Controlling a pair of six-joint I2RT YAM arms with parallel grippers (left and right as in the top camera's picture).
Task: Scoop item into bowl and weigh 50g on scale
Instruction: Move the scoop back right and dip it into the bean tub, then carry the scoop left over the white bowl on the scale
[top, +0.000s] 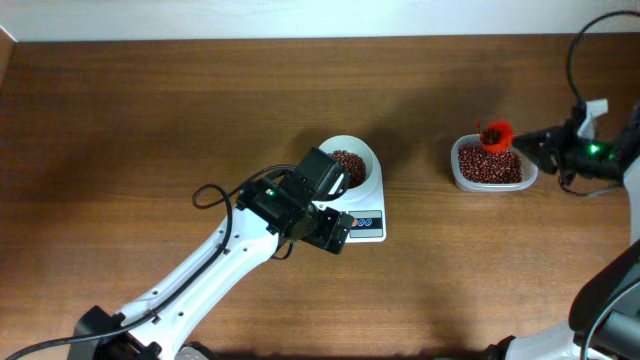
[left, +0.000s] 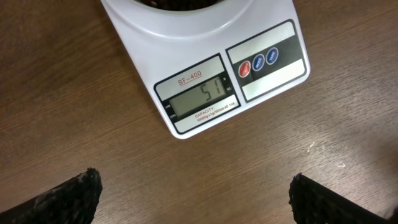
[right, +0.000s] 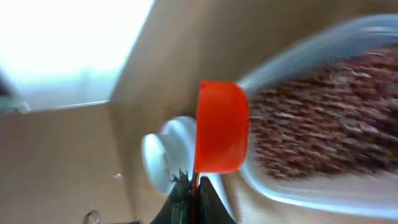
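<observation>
The white bowl (top: 368, 152) stands on the white scale (top: 366, 224) and holds a heap of red-brown beans (top: 348, 162). In the left wrist view the scale (left: 143, 50) fills the top and its display (left: 200, 98) reads 51. My left gripper (left: 196, 205) is open and empty, low over the table just in front of the scale; it also shows in the overhead view (top: 335, 234). My right gripper (right: 193, 194) is shut on the handle of a red scoop (right: 221, 127), held above the clear container. The scoop also shows in the overhead view (top: 496, 133).
A clear plastic container (top: 457, 165) full of beans (top: 490, 165) sits right of the scale; in the right wrist view its beans (right: 323, 130) are blurred. The left arm lies across the table's front left. A dark cable hangs at the far right edge.
</observation>
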